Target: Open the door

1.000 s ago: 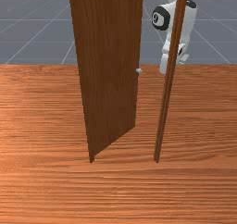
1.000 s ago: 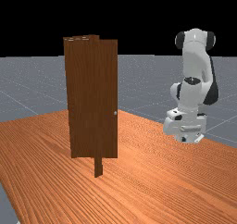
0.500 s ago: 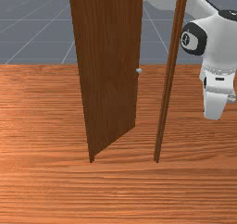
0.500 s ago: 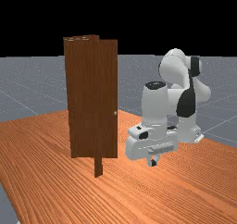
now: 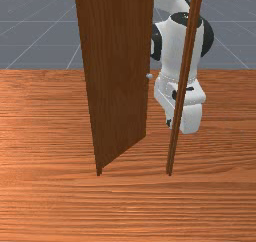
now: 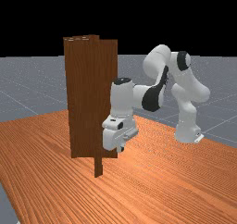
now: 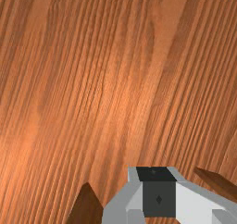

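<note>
Hanging low above the desk (image 5: pixel 128 201), the tool (image 6: pixel 120 149) points down, and I cannot tell if it is spread or pressed together. It sits on the arm's side of the door frame, near the thin post (image 5: pixel 172 156) on the front view's right. The post is in front of part of the white arm (image 5: pixel 172 56) there. The knob (image 5: pixel 149 76) is higher up than the tool and over toward the front view's left, on the free edge of the door (image 5: pixel 117 76). The door is tall and stands straight up, and its free edge sticks out from the frame toward the arm's side. So it looks partly open to me, with a gap between that edge and the post. In the far view, the arm is in front of part of the door. The next job, I think, is to make it open wider. For that, the tool should go toward the front view's left, to the door's free edge. It may need to go up too, if it wants the knob. Pushing on the side of the door that faces the post might swing it more. The big wrist part could bump the post if it turns too soon.
</note>
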You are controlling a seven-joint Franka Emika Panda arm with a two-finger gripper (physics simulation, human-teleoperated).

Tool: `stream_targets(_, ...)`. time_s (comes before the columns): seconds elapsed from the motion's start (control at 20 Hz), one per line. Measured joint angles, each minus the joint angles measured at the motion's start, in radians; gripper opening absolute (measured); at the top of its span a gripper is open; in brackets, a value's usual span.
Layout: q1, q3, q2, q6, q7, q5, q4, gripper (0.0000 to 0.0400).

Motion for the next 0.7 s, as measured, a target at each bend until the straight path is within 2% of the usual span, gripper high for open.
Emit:
stream_targets(0.2, -0.078, 0.072, -0.057, 0.023, -0.38, 0.013, -0.102, 0.0)
stream_targets(0.35, -0.131, 0.102, -0.1, 0.024, -0.617, 0.034, -0.174, 0.0)
stream_targets(0.55, -0.2, 0.105, -0.156, 0.019, -0.766, 0.095, -0.254, 0.0)
stream_targets(0.7, -0.3, 0.067, -0.145, 0.014, -0.886, 0.084, -0.226, 0.0)
